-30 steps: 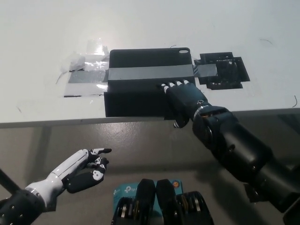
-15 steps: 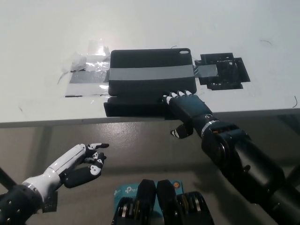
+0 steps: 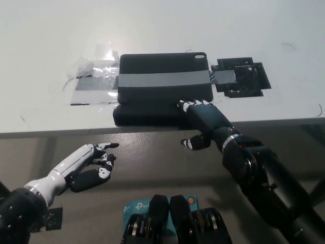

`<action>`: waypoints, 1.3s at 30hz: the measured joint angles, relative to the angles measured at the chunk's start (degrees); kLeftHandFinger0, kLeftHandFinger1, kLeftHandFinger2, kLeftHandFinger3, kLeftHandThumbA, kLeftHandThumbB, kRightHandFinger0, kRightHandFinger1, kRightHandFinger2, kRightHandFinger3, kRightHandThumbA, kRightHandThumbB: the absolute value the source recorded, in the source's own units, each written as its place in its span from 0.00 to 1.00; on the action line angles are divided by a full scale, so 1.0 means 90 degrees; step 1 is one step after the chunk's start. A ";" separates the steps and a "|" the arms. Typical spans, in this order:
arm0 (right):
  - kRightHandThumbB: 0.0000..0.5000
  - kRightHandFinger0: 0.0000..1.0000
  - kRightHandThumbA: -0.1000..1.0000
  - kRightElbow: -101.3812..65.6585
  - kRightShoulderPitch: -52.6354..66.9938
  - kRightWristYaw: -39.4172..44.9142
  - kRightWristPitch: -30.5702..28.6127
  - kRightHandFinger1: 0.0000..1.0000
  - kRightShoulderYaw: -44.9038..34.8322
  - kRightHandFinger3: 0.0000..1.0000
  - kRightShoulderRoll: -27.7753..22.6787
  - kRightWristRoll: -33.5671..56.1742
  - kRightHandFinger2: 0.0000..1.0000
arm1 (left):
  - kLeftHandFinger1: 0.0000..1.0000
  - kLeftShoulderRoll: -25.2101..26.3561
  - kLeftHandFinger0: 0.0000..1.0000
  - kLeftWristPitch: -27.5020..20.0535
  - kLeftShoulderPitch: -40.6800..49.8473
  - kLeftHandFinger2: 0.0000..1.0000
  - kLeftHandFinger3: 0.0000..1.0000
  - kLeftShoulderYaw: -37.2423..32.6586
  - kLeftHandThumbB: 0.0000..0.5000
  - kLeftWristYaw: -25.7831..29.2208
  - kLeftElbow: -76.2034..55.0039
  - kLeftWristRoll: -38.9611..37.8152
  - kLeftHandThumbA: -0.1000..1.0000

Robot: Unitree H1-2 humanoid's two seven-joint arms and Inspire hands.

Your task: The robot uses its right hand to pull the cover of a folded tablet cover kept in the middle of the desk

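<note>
A black tablet cover (image 3: 162,79) lies in the middle of the white desk (image 3: 152,25), held down by a grey tape band (image 3: 162,80) across it. Its front flap (image 3: 144,114) sticks out flat toward the desk's near edge. My black right hand (image 3: 203,122) rests with its fingers on the flap's right end, thumb hanging below the desk edge; it lies on the flap and does not grip it. My white left hand (image 3: 94,165) hovers below the desk at the lower left, fingers loosely spread, holding nothing.
Crumpled clear tape and grey tape (image 3: 94,81) stick to the desk left of the cover. A black taped patch (image 3: 241,76) lies right of it. The desk's front edge (image 3: 56,133) runs just below the flap.
My right hand has drawn back toward the desk edge, and the cover's front part has slid down with it, now showing as a separate flap. The left hand barely shifted.
</note>
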 measured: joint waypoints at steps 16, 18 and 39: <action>0.81 0.48 0.75 -0.2622 0.2584 0.0308 0.0587 0.53 -0.0882 0.97 0.0192 0.0920 0.57 | 0.83 0.0000 0.83 0.0000 0.0100 0.96 1.00 0.0002 0.30 -0.0040 0.0025 0.0127 1.00; 0.78 0.50 0.74 -0.2789 0.2631 0.0378 0.0659 0.54 -0.0955 0.99 0.0171 0.1043 0.55 | 0.83 0.0000 0.83 0.0000 0.0100 0.96 1.00 0.0005 0.31 -0.0065 0.0024 0.0136 1.00; 0.50 1.00 0.85 -0.2912 0.2594 0.0573 0.0686 1.00 -0.3546 1.00 -0.0487 0.3220 1.00 | 0.80 -0.0031 0.77 0.0000 0.0203 0.92 1.00 0.0024 0.26 -0.0149 -0.0022 0.0233 1.00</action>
